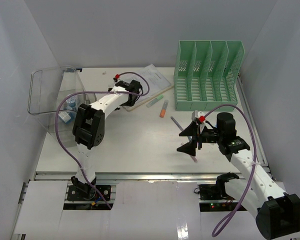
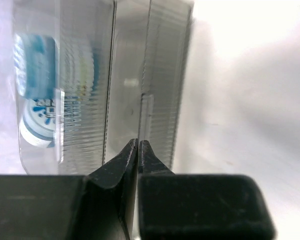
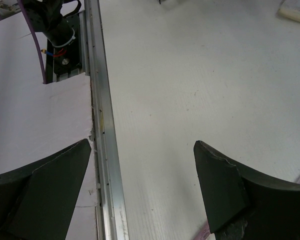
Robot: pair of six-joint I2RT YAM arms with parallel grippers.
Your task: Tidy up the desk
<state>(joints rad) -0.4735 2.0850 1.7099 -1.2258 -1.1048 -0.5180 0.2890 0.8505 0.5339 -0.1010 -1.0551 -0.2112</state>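
The white desk (image 1: 130,145) carries a purple pen (image 1: 173,121), an orange marker (image 1: 163,108), a green highlighter (image 1: 155,102) and a sheet of paper on a board (image 1: 151,80). My right gripper (image 1: 187,140) is wide open and empty, hovering over the purple pen near the front right. In the right wrist view the gripper (image 3: 142,150) spans the desk (image 3: 190,75) and its metal rail (image 3: 102,125), with the pen's end (image 3: 204,232) by the right finger. My left gripper (image 1: 125,89) is at the back beside the paper. In the left wrist view it (image 2: 139,142) is shut and faces the clear bin (image 2: 130,75).
A mint-green slotted file rack (image 1: 207,75) stands at the back right. A clear plastic bin (image 1: 45,97) stands at the back left with blue-and-white items (image 1: 70,104) inside, also seen through its wall (image 2: 37,100). White walls enclose the desk.
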